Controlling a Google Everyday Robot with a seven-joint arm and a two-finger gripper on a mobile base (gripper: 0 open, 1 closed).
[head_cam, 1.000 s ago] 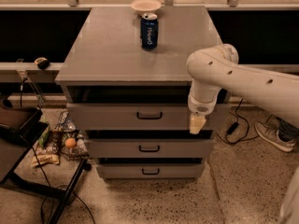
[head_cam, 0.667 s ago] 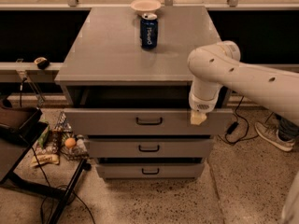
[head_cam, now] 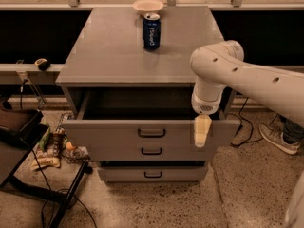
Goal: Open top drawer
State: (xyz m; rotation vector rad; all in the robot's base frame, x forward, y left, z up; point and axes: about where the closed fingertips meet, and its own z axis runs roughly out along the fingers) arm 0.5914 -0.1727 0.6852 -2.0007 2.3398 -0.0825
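The top drawer [head_cam: 118, 133] of the grey cabinet stands pulled well out, its dark box interior [head_cam: 142, 103] open to view. Its small black bar handle [head_cam: 151, 133] is at the middle of the front. My gripper [head_cam: 202, 131] hangs from the white arm at the drawer's right end, its pale tip against the top edge of the front, to the right of the handle. Below are two shorter grey drawers [head_cam: 151, 151], both closed.
A blue can [head_cam: 151, 31] and a pale bowl [head_cam: 148, 5] stand on the cabinet top. A black stand and snack packets [head_cam: 52, 148] lie on the floor at the left. Cables and a shoe [head_cam: 278, 139] are at the right.
The top drawer has slid out toward the camera, from a narrow gap to wide open. My gripper has opened wider.
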